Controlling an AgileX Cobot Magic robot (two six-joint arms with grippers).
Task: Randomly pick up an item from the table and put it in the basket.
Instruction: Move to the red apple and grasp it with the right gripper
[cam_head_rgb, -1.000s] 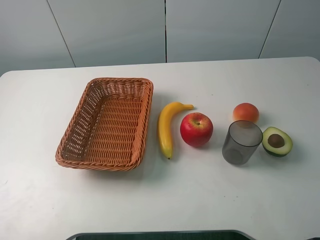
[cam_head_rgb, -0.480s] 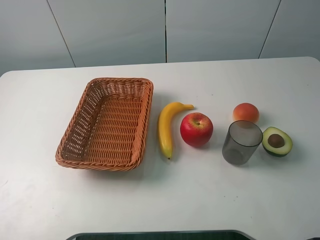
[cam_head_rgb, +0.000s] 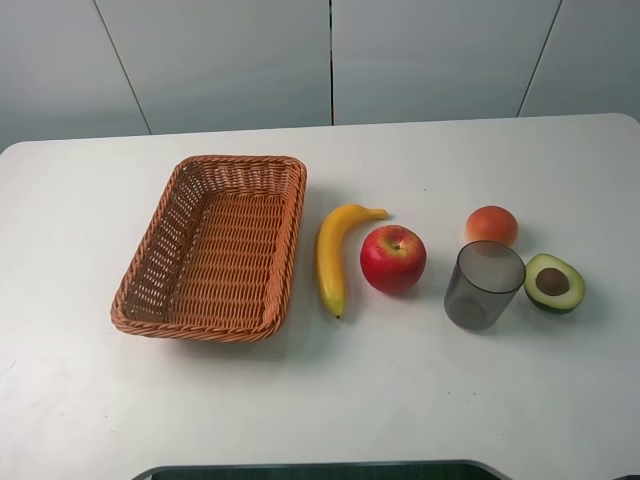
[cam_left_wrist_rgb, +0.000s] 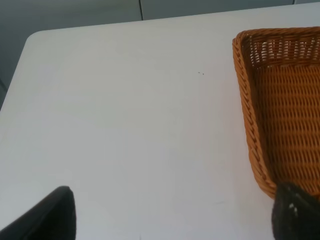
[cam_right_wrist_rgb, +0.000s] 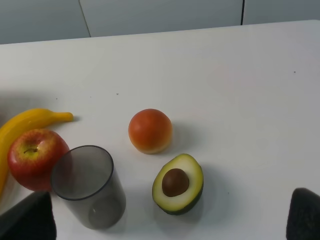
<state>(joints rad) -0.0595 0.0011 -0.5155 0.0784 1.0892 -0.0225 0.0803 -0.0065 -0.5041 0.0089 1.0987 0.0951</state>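
The red apple (cam_head_rgb: 393, 258) sits on the white table (cam_head_rgb: 420, 390) near its middle, between a banana and a cup; it also shows in the right wrist view (cam_right_wrist_rgb: 35, 157). The empty wicker basket (cam_head_rgb: 213, 245) stands to the left of it, and its corner shows in the left wrist view (cam_left_wrist_rgb: 280, 105). Neither arm shows in the high view. My left gripper (cam_left_wrist_rgb: 175, 215) is open, its fingertips (cam_left_wrist_rgb: 50, 217) far apart over bare table beside the basket. My right gripper (cam_right_wrist_rgb: 170, 220) is open, its fingertips (cam_right_wrist_rgb: 27, 220) wide apart, held back from the fruits.
A yellow banana (cam_head_rgb: 335, 252) lies between basket and apple. A dark see-through cup (cam_head_rgb: 483, 285) stands right of the apple. An orange-pink round fruit (cam_head_rgb: 492, 226) lies behind the cup, and a halved avocado (cam_head_rgb: 553, 282) to its right.
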